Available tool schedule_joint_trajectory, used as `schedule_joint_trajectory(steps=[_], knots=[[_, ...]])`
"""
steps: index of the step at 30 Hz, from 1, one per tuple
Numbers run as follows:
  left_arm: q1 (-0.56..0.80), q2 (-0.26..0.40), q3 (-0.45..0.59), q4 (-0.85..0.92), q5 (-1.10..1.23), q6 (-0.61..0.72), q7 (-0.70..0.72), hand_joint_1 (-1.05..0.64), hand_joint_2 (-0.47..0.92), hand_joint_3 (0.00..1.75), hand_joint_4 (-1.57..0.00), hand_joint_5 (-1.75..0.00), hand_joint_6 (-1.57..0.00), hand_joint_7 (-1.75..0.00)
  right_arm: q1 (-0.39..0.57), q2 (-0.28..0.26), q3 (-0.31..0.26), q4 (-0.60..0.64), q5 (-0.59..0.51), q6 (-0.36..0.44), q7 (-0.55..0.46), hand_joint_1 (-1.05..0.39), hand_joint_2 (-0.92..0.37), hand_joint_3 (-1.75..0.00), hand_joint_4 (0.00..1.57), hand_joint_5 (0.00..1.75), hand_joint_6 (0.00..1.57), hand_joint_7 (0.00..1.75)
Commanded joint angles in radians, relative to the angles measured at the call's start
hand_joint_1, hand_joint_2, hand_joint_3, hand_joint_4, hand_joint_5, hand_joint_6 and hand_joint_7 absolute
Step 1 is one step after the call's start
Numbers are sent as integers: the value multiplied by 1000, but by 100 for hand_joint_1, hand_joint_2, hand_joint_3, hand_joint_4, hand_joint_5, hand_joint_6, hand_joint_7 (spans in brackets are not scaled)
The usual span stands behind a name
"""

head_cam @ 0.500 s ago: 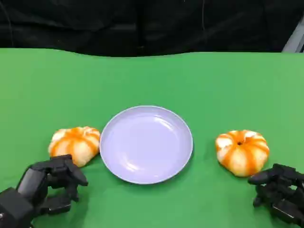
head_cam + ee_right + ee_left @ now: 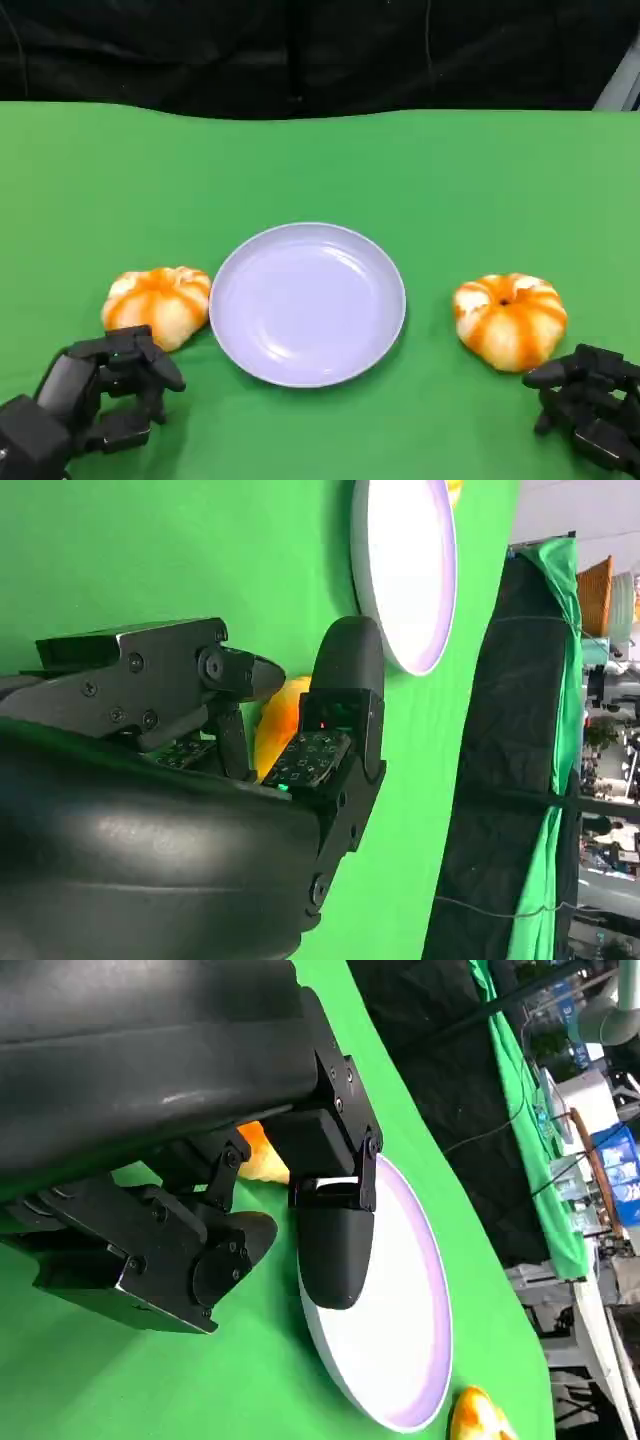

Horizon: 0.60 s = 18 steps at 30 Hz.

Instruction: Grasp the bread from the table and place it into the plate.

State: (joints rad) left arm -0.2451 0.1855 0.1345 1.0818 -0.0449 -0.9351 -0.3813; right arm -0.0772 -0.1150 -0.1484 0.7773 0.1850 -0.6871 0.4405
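Two orange-and-white striped bread buns lie on the green table, one on each side of a pale lilac plate [image 2: 262, 362]. The left bun [image 2: 158, 304] sits just beyond my left hand [image 2: 100, 390], which holds nothing, its fingers apart. The right bun [image 2: 510, 318] lies close in front of my right hand [image 2: 585, 400], also empty with fingers spread. In the left wrist view the plate [image 2: 420, 1360] lies past the fingers [image 2: 330, 1240], with a sliver of bun [image 2: 262, 1158] behind them. The right wrist view has the right bun [image 2: 280, 720] between the fingers [image 2: 335, 700] and the plate [image 2: 400, 570] beyond.
A green cloth [image 2: 320, 170] covers the table, with a black backdrop [image 2: 300, 50] along its far edge. Wide bare cloth lies beyond the plate and buns.
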Motion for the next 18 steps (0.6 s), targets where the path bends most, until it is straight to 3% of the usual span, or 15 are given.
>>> schedule_joint_trajectory(steps=[1,6,8,14,16,18], knots=[[5,12,7,8,-8,-6,11,12,70,95,-87,-161,-92,-125,-5,-18,-14,5,11,-3,5,8,-92,-44,69,146,86,84],[-8,1,21,16,-21,-11,26,11,73,88,-88,-155,-93,-114,-11,-21,-15,11,5,-11,-2,6,-92,-42,70,146,86,84],[-12,-3,28,21,-30,-22,19,5,74,77,-81,-143,-93,-96,-11,-20,-15,10,6,-7,-4,6,-92,-41,70,145,86,84],[-15,-13,42,21,-62,-38,-5,4,76,73,-80,-140,-94,-89,-11,-19,-14,12,6,-10,-4,7,-92,-41,70,145,87,84],[-15,-25,56,15,-99,-52,-33,-5,85,43,-76,-109,-94,-54,-12,-18,-13,14,6,-13,-4,7,-92,-41,70,145,87,83],[-16,-28,61,17,-113,-57,-47,-7,91,31,-75,-101,-98,-39,-12,-17,-13,15,6,-14,-3,7,-92,-41,70,145,86,83]])
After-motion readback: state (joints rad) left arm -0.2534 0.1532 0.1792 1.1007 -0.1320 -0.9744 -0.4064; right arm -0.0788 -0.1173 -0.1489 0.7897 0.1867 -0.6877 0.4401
